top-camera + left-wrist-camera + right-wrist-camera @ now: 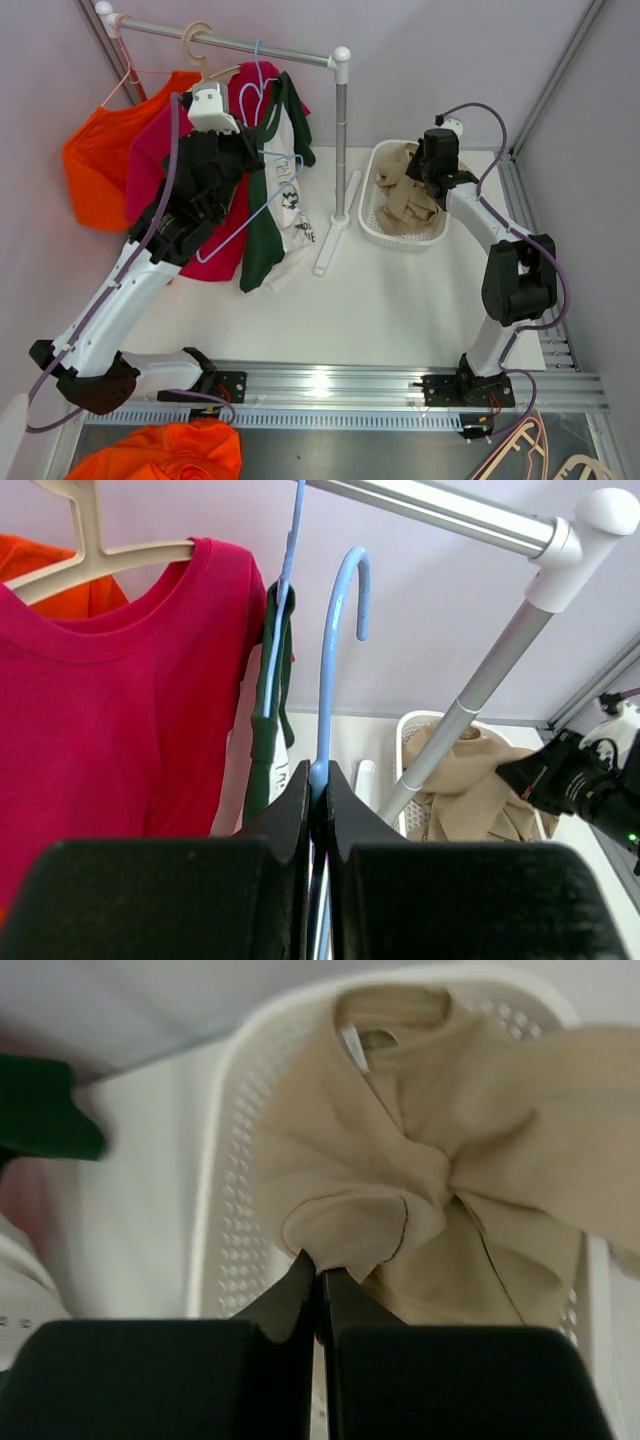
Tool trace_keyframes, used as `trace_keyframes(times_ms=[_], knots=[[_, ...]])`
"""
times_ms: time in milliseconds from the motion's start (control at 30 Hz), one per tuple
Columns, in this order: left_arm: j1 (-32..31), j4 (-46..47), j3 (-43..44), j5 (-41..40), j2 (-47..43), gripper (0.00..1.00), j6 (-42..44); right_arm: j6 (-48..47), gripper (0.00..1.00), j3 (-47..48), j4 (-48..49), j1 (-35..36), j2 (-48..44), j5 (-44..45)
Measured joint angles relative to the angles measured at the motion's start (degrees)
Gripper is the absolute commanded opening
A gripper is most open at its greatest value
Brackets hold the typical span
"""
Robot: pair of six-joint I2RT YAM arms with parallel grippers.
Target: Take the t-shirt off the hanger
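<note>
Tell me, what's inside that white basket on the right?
A crumpled beige cloth garment fills the white perforated plastic basket. The right claw, shut, seems to pinch one fold. Anything beneath the cloth is covered.

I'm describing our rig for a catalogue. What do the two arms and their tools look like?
The left arm and right arm both have white link shells with black joints. A purple cable runs along each. The left tool and right tool each have two black, wedge-shaped fingers that taper to narrow tips.
</note>
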Motion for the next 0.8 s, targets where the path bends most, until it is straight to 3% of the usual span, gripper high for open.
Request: trace_keyframes(times_ms=[33,67,100,133,200,233,433,800], knots=[[0.0,0.4,0.0,0.3,0.0,0.01,0.3,0.5,0.03,-0.1,-2.5,0.2,0.1,0.7],[0.0,0.7,0.0,0.6,-0.1,0.01,0.7,0.6,0.13,0.3,-5.0,0.3,0.2,1.5],[0.1,1.0,0.0,1.0,-0.2,0.01,1.2,0.8,0.29,1.4,-8.3,0.5,0.6,2.4],[0.2,1.4,0.0,1.3,-0.3,0.01,1.5,1.2,0.66,3.0,-11.2,0.7,1.4,3.5],[0.3,2.8,-0.5,2.2,-0.7,0.01,2.6,1.6,0.95,8.1,-16.9,1.4,3.8,6.6],[0.4,3.7,-1.0,2.4,-1.0,0.01,3.0,1.7,0.99,9.7,-18.3,1.9,4.5,8.0],[1.4,9.8,-6.1,5.4,-3.0,0.01,4.6,0.5,0.99,8.6,-21.1,6.3,0.7,13.6],[2.0,16.6,-1.4,8.6,6.9,0.01,6.3,-0.7,0.99,-2.8,-13.7,7.7,-22.5,11.1]])
